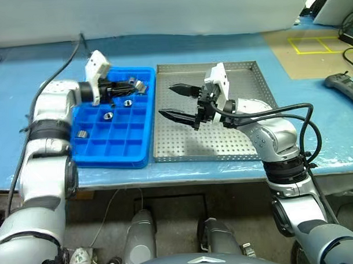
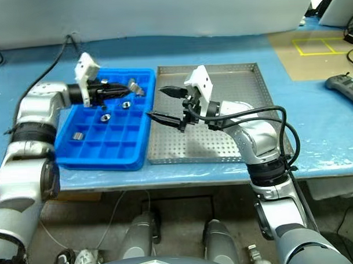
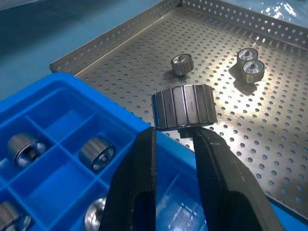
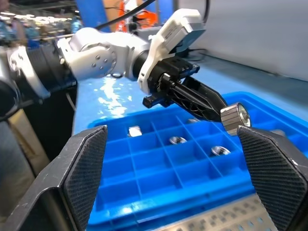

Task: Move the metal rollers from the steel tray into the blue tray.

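Looking down from the head camera, the blue tray (image 1: 110,147) and the steel tray (image 1: 246,138) were seen side by side, edges touching, on a table (image 1: 179,48) covered in blue sheeting. The left hand (image 1: 132,86) was held over the far corner of the blue tray, closed on one metal roller (image 1: 141,86). At least three rollers (image 1: 108,116) were counted in its compartments, so the transfer was judged partly done. The right hand (image 1: 178,101) hovered over the steel tray, fingers spread wide and empty. A taped yellow outline (image 1: 312,44) was noted at the far right corner of the table, and a dark handheld remote (image 1: 344,87) lay at the table's right end.

In the left wrist view, the ribbed roller (image 3: 183,107) was pinched between the fingertips (image 3: 144,144) above the blue tray's rim (image 3: 115,103). Three loose rollers (image 3: 182,64) remained on the perforated steel floor (image 3: 269,144), judged still to be moved.

In the right wrist view, the carried roller (image 4: 235,117) was seen above the blue compartments (image 4: 159,163), not yet set down. A cluttered workshop was glimpsed behind.
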`<state>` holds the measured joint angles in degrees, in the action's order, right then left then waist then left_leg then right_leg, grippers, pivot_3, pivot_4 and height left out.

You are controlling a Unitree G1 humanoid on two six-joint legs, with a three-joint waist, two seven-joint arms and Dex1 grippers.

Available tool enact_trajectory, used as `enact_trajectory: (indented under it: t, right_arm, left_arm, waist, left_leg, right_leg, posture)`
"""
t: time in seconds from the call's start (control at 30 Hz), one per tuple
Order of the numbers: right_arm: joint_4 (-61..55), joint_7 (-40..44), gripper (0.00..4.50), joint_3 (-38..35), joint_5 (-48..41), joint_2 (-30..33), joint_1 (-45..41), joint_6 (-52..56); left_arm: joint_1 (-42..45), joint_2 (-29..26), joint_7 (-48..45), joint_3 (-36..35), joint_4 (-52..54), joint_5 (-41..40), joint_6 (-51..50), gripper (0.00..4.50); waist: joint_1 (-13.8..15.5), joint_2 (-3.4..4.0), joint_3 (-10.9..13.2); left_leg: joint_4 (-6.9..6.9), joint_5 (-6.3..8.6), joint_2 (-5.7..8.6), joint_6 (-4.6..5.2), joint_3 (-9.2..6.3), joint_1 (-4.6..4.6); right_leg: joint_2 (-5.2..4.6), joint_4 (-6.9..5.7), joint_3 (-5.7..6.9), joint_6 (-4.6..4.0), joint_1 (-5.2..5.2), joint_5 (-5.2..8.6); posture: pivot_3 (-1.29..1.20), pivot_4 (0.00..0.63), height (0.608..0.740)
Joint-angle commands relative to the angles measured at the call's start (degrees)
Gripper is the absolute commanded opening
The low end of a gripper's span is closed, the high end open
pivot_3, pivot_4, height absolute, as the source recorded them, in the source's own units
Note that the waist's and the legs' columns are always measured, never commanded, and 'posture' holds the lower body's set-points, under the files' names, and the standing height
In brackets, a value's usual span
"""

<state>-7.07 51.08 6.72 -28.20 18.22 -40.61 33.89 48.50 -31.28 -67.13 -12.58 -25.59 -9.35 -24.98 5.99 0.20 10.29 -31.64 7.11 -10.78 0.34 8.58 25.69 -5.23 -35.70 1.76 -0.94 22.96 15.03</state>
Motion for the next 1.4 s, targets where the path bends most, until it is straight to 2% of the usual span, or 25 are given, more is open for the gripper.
enact_trajectory:
  t: [0.03,0.17,0.3,0.43,0.57,0.73,0.97,1.23,1.3,1.4]
  right_arm:
    - [2.05,3.03,4.50,2.17,-0.85,-1.69,-2.12,-1.27]
    - [6.81,6.06,4.50,4.63,0.74,-3.19,-3.69,-2.99]
    - [9.69,8.13,4.50,6.10,1.68,-4.76,-5.24,-4.46]
    - [11.22,9.42,4.50,6.32,2.16,-5.66,-5.95,-4.94]
    - [11.59,9.92,4.50,6.52,2.37,-6.04,-5.66,-4.50]
    - [10.96,9.71,4.50,6.42,2.90,-5.87,-5.18,-4.14]
    - [9.74,8.30,4.50,6.02,2.74,-5.80,-4.11,-3.11]
    - [9.51,6.99,4.50,6.11,3.19,-5.53,-3.43,-3.46]
    - [9.46,6.66,4.50,6.10,3.33,-5.54,-3.40,-3.65]
    - [9.31,6.09,4.50,5.93,3.33,-5.58,-3.25,-3.69]
  left_arm:
    - [-7.66,2.67,10.72,-10.04,21.68,-9.55,-5.03,0.78]
    - [-18.99,3.88,17.04,-14.53,36.27,-16.31,-11.12,0.78]
    - [-29.54,3.37,22.63,-18.04,44.70,-20.16,-15.96,0.78]
    - [-37.37,3.82,27.86,-19.65,49.47,-22.58,-18.19,0.78]
    - [-43.29,6.01,32.34,-17.54,50.70,-21.07,-15.27,0.78]
    - [-45.72,7.74,35.46,-14.54,52.03,-22.01,-14.63,0.78]
    - [-48.96,6.23,35.10,-11.96,49.41,-21.44,-13.47,0.78]
    - [-48.70,3.82,33.59,-12.67,45.66,-22.87,-13.15,0.78]
    - [-48.95,2.98,32.08,-12.52,44.96,-24.01,-13.25,1.48]
    - [-49.45,1.71,32.03,-11.53,44.70,-23.52,-13.53,2.28]
  waist:
    - [0.57,-0.02,0.00]
    - [2.01,-0.02,0.00]
    - [2.94,-0.02,0.00]
    - [4.06,-0.03,-0.01]
    - [5.55,-0.03,-0.01]
    - [6.50,-0.05,-0.02]
    - [6.30,-0.07,-0.03]
    - [6.03,-0.07,-0.04]
    - [5.95,-0.07,-0.04]
    - [5.88,-0.07,-0.05]
  left_leg:
    - [-0.03,-0.05,0.01,-0.08,0.02,0.17]
    - [-0.10,-0.05,-0.12,-0.31,-0.06,0.36]
    - [-0.08,-0.09,-0.12,-0.37,-0.08,0.25]
    - [0.00,-0.20,-0.15,-0.51,-0.14,0.24]
    - [0.06,-0.26,-0.16,-0.58,-0.16,0.19]
    - [0.06,-0.32,-0.18,-0.68,-0.18,0.12]
    - [0.12,-0.48,-0.18,-0.93,-0.19,-0.03]
    - [0.17,-0.51,-0.16,-0.98,-0.17,-0.12]
    - [0.20,-0.51,-0.16,-0.98,-0.17,-0.21]
    - [0.21,-0.51,-0.16,-0.98,-0.17,-0.31]
  right_leg:
    - [0.01,-0.01,0.17,-0.01,0.04,0.01]
    - [0.05,-0.12,0.54,-0.03,0.08,0.02]
    - [0.05,-0.16,0.53,-0.04,0.00,0.02]
    - [0.10,-0.11,0.56,-0.03,-0.01,0.02]
    - [0.11,-0.09,0.56,-0.01,-0.05,0.01]
    - [0.13,-0.10,0.52,0.09,-0.11,-0.04]
    - [0.20,-0.10,0.34,0.37,-0.11,-0.21]
    - [0.21,-0.12,0.31,0.39,-0.15,-0.23]
    - [0.21,-0.12,0.27,0.39,-0.22,-0.23]
    - [0.21,-0.14,0.23,0.39,-0.28,-0.22]
  posture:
    - [0.21,0.150,0.740]
    - [0.28,0.150,0.740]
    - [0.33,0.150,0.740]
    - [0.36,0.150,0.740]
    - [0.38,0.150,0.740]
    - [0.37,0.150,0.740]
    - [0.35,0.150,0.740]
    - [0.33,0.150,0.740]
    - [0.33,0.150,0.740]
    - [0.32,0.150,0.740]
